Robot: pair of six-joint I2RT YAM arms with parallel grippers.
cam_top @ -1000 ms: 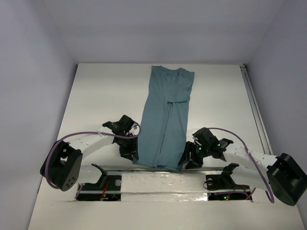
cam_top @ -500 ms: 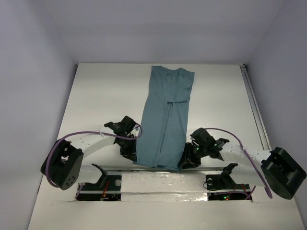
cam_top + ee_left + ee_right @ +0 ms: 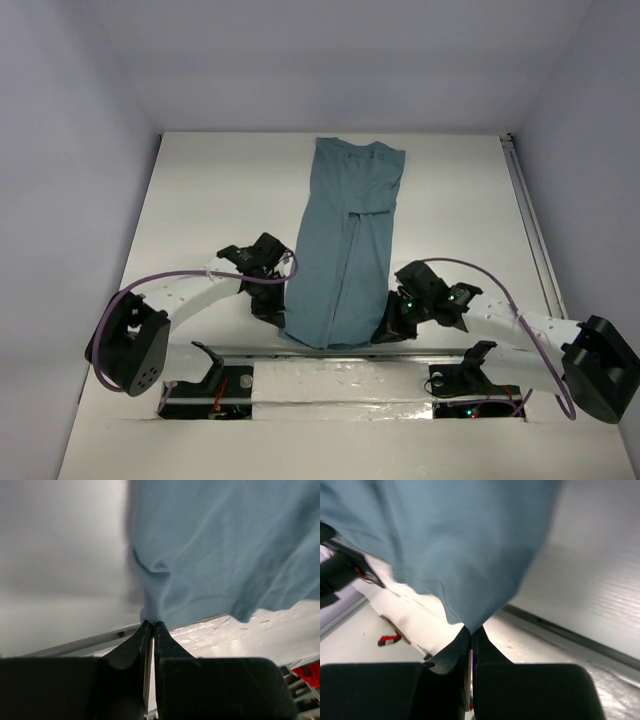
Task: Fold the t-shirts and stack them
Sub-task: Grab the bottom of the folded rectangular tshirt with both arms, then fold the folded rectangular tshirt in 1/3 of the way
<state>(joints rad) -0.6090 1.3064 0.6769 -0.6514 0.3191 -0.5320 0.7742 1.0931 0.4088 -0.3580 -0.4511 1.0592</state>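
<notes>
The shirt (image 3: 345, 240) lies as a long, narrow strip down the middle of the table (image 3: 200, 200), with the collar end far and the hem at the near edge. Left gripper (image 3: 151, 625): jaws closed, pinching the hem's near-left corner, where the cloth puckers. Right gripper (image 3: 471, 629): jaws closed, pinching the near-right corner.

Cloth down the middle, bare table on either side.
The t-shirt (image 3: 345, 245) lies as a long strip from the near edge almost to the far edge, splitting the table (image 3: 200, 200); I could pass over the bare surface left and right of it. My left gripper (image 3: 151, 623) and right gripper (image 3: 471, 628) pinch its near corners, my arms flanking it. A rail (image 3: 528, 230) lines the right edge, and walls close three sides.
</notes>
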